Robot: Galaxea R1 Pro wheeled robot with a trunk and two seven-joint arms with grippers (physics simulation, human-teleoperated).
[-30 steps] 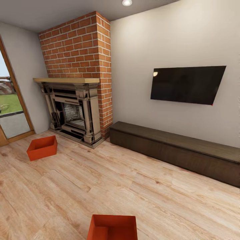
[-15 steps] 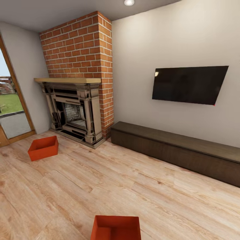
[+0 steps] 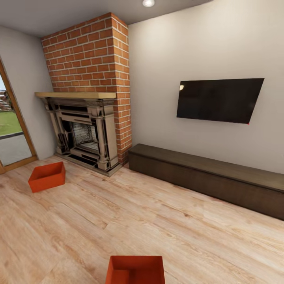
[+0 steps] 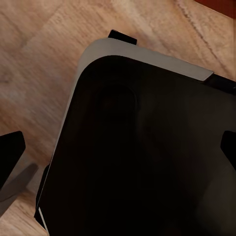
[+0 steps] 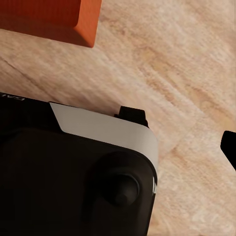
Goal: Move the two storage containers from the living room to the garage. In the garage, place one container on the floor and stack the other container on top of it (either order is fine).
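With grippers unseen, two storage containers [image 3: 47,176] [image 3: 135,269] apart.

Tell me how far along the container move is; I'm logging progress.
Nothing looks done yet. Both storage containers sit on the living room's wood floor: one near the fireplace at, the other close in front of the robot. Neither is in hand. Still left: picking both up, carrying them to the garage, and stacking them.

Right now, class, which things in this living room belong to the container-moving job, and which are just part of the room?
Belongs to the job:
near storage container
far storage container

Just part of the room:
wood plank floor
fireplace
brick chimney
wall-mounted TV
long dark bench
glass door
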